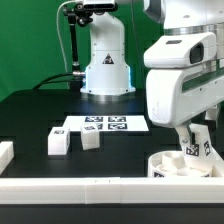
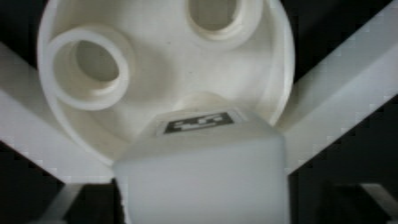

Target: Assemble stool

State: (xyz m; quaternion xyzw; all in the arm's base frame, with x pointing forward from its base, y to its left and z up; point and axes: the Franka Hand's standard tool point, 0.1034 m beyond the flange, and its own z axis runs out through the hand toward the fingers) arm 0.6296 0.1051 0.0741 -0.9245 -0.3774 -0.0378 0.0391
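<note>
The white round stool seat (image 1: 170, 166) lies on the table at the exterior view's lower right. In the wrist view the seat (image 2: 160, 45) shows round sockets. My gripper (image 1: 195, 150) is closing on a short white blocky leg (image 1: 191, 148) that stands upright on the seat. In the wrist view the leg (image 2: 199, 175) fills the space between the fingers (image 2: 349, 90), with its tag facing the camera. Two more white legs (image 1: 57, 142) (image 1: 90, 140) stand loose on the black table to the exterior view's left.
The marker board (image 1: 105, 124) lies flat behind the loose legs. A long white rail (image 1: 80, 190) runs along the front edge, and a white block (image 1: 5, 153) sits at the far left. The robot's base (image 1: 105, 70) stands at the back.
</note>
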